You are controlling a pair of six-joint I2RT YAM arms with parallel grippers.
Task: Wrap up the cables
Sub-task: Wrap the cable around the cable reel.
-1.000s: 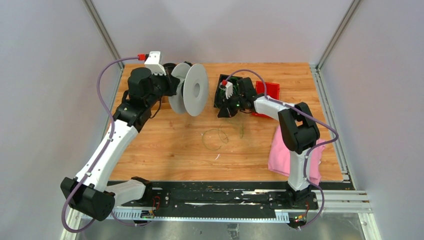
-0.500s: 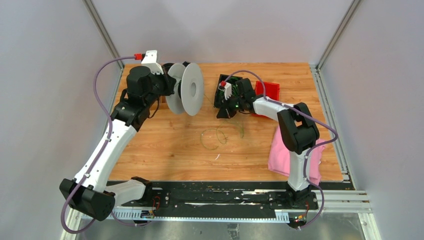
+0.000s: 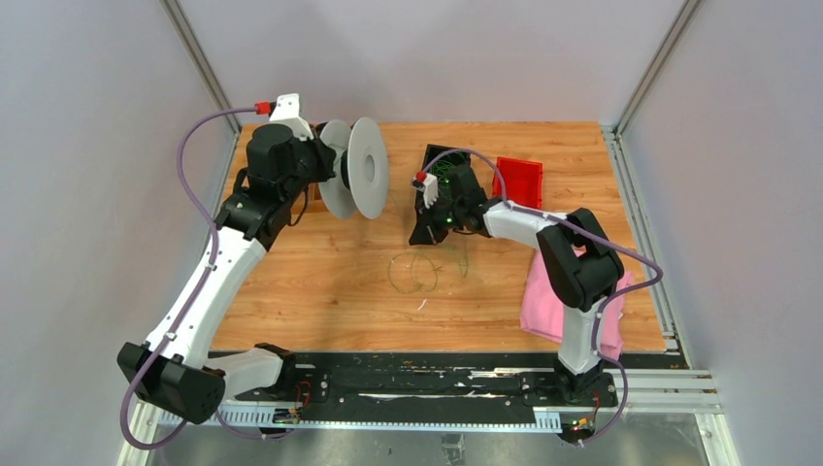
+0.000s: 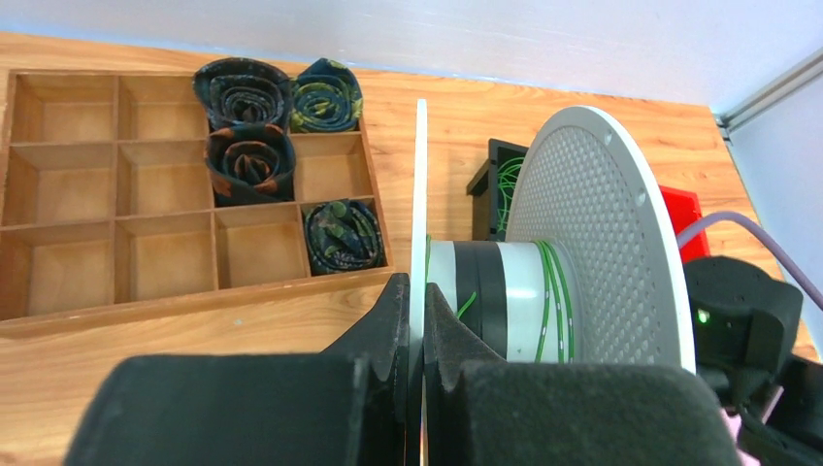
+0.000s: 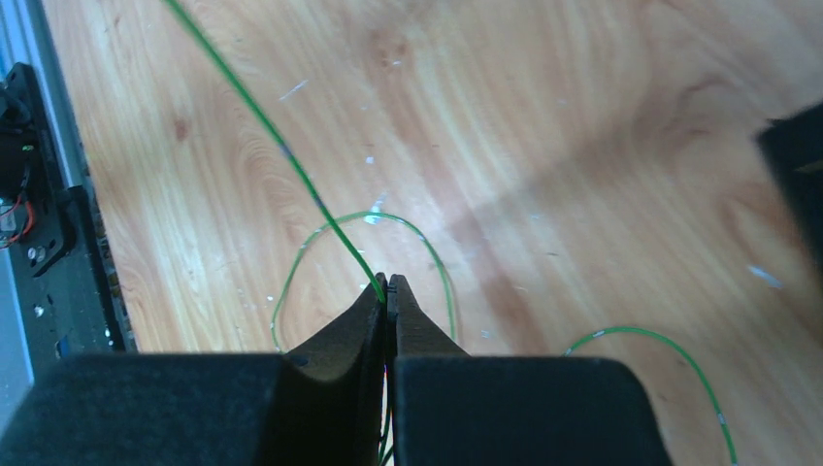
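Note:
The grey spool (image 3: 366, 181) is held upright at the back left, and my left gripper (image 3: 333, 171) is shut on its thin near flange (image 4: 419, 214). A few turns of green cable (image 4: 553, 291) lie round its white and black core. My right gripper (image 3: 420, 231), near the table's middle, is shut on one thin green cable (image 5: 262, 121) that runs up and to the left from the fingertips (image 5: 377, 296). More cables lie below it on the wood as round loops (image 3: 412, 272), which the right wrist view shows as one loop (image 5: 369, 214) under the jaws and another (image 5: 641, 332) to the right.
A wooden compartment tray (image 4: 194, 291) with several rolled dark bundles sits left of the spool. A black box (image 4: 485, 180) holding green wire stands behind it, with a red bin (image 3: 519, 180) beside that. A pink cloth (image 3: 543, 301) lies by the right arm.
The left arm has swung the spool a little to the left. The right gripper has moved left and nearer with the cable, uncovering the red bin. The loops on the table shifted slightly.

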